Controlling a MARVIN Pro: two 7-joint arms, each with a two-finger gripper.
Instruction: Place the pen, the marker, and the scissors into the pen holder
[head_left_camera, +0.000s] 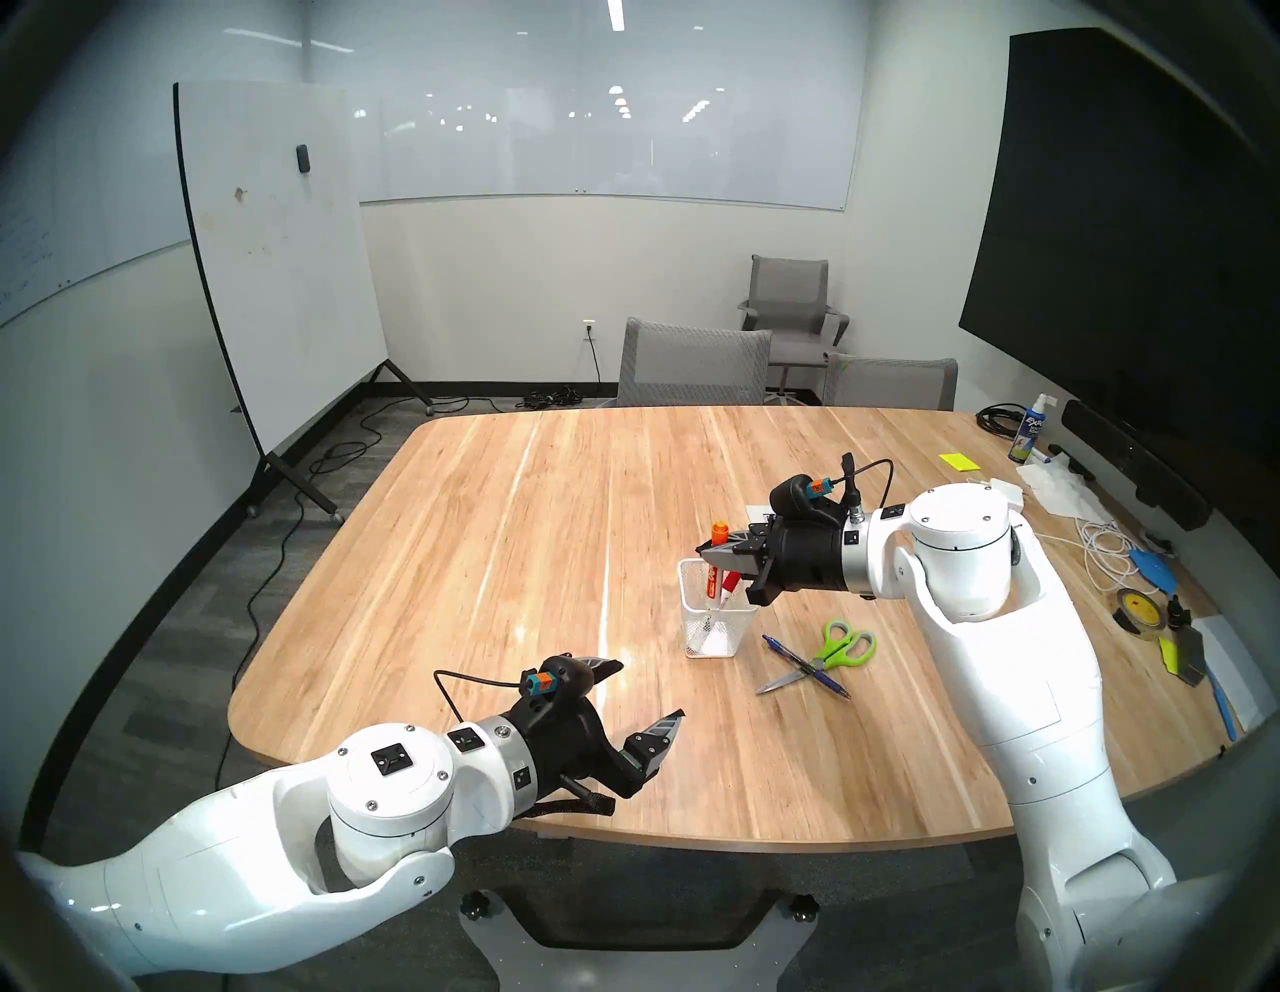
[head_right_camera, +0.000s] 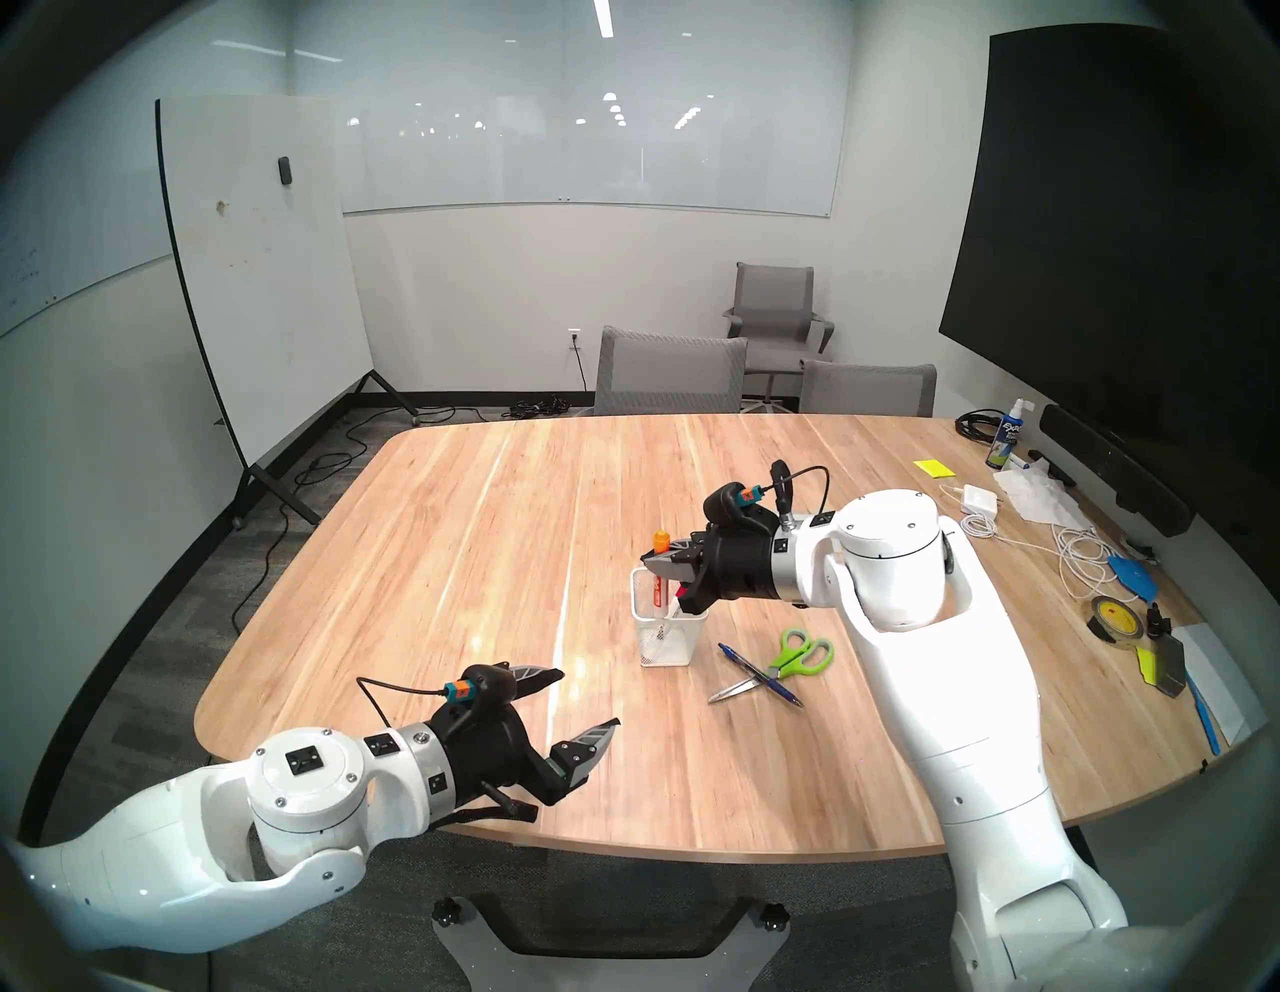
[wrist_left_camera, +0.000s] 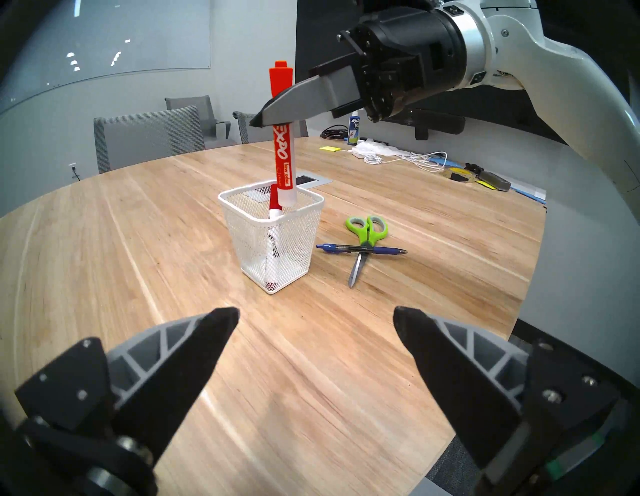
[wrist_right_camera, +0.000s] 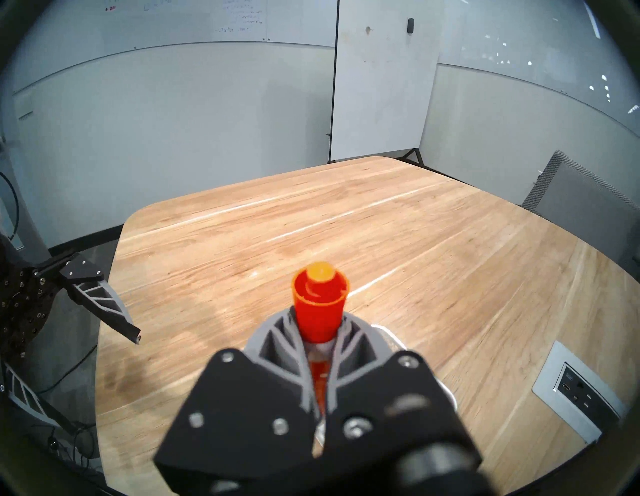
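Glossy plank-grained wood table (head_left_camera: 526, 554), white wire-mesh pen holder (wrist_left_camera: 277, 249), silvery metal-bladed, green plastic-handled scissors (wrist_left_camera: 363, 242).

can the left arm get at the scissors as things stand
Probably yes: the left claw is open and empty, with bare table ahead. But the blue pen lies across the scissors.

The right gripper (head_left_camera: 720, 554), on its white arm, is clamped on an upright orange-capped white marker (wrist_left_camera: 283, 162), holding it just below the cap directly above the small white wire-mesh pen holder (wrist_left_camera: 277, 242). Its grey fingers (wrist_left_camera: 294, 104) point roughly level, slightly downward. The left gripper (head_left_camera: 647, 693) hangs near that holder, toward the robot, fingers (wrist_left_camera: 194, 350) spread wide and empty, tilted slightly down.
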